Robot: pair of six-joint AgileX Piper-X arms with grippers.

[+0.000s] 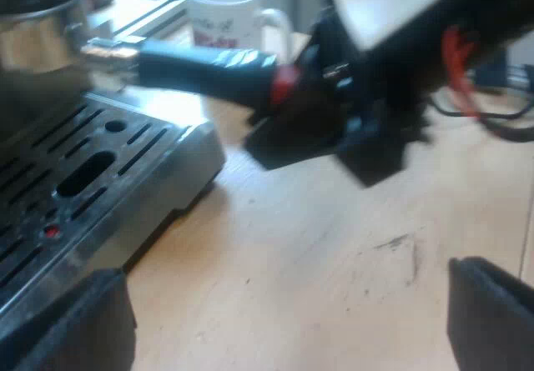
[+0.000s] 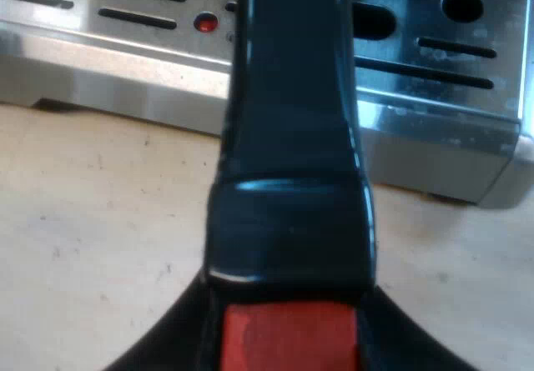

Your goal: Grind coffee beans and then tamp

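The metal holder [image 1: 37, 29] hangs over the espresso machine's slotted drip tray [image 1: 83, 188], its dark handle [image 1: 204, 67] ending in red. My right gripper [image 1: 334, 112] grips that handle at the red end. Seen from the right wrist, the handle [image 2: 292, 137] runs straight out from my right gripper [image 2: 288, 346] toward the drip tray [image 2: 434, 62], with a black finger on each side of the red end. My left gripper [image 1: 288, 304] stands open over the wooden table, near the tray's corner, holding nothing.
A white mug [image 1: 225, 12] stands on the table beyond the holder's handle. Bare wooden tabletop [image 1: 317, 246] lies beside the drip tray and under the right arm. The tray's metal edge [image 2: 125, 79] rises just above the table [image 2: 100, 246].
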